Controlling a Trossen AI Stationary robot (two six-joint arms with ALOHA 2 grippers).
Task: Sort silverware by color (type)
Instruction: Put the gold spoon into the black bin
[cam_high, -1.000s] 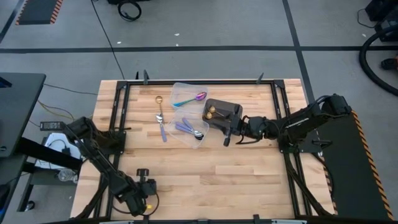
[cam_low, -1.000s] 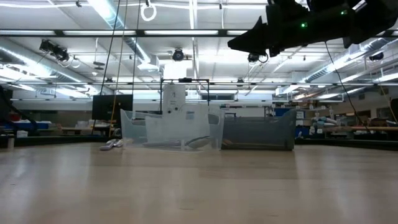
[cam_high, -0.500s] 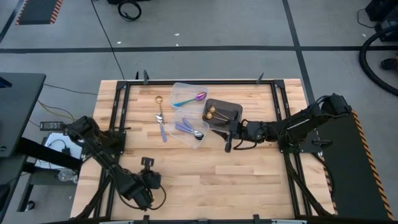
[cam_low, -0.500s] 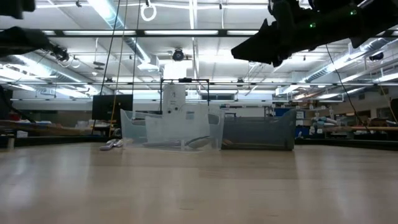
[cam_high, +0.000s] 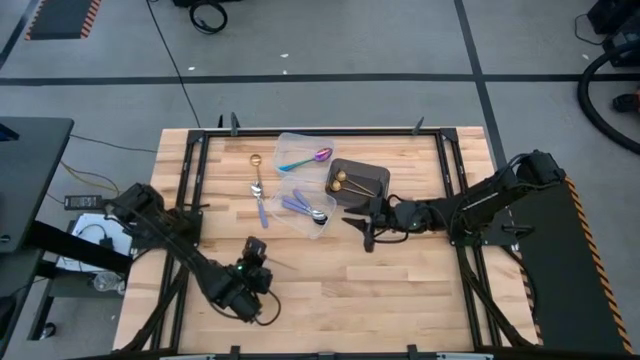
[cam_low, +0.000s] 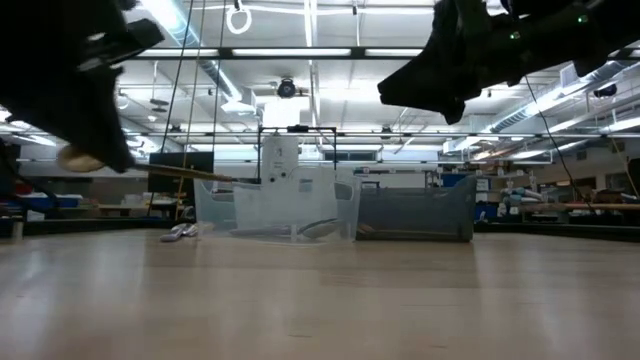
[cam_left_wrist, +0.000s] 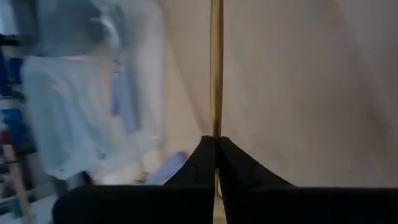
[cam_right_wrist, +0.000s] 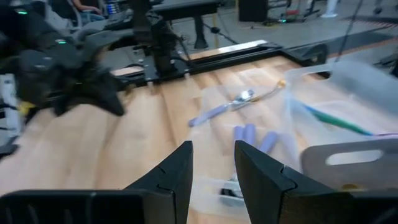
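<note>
One gold spoon (cam_left_wrist: 216, 68) is clamped between the left gripper's (cam_left_wrist: 216, 144) closed fingers, its shaft projecting ahead of them; that arm has swung inward over the table (cam_high: 400, 280) within a second, likely toward delivery. Right gripper (cam_right_wrist: 212, 163) hovers, fingers parted.

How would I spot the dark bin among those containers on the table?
Look at the far middle of the wooden table, where three containers cluster. The dark bin is the rightmost one, holding gold spoons. Its neighbours, the two tubs, are clear plastic; it alone is opaque and dark.

Tubs (cam_high: 303, 185), bin (cam_high: 358, 180) crowd far side; near table (cam_high: 400, 280) open.
</note>
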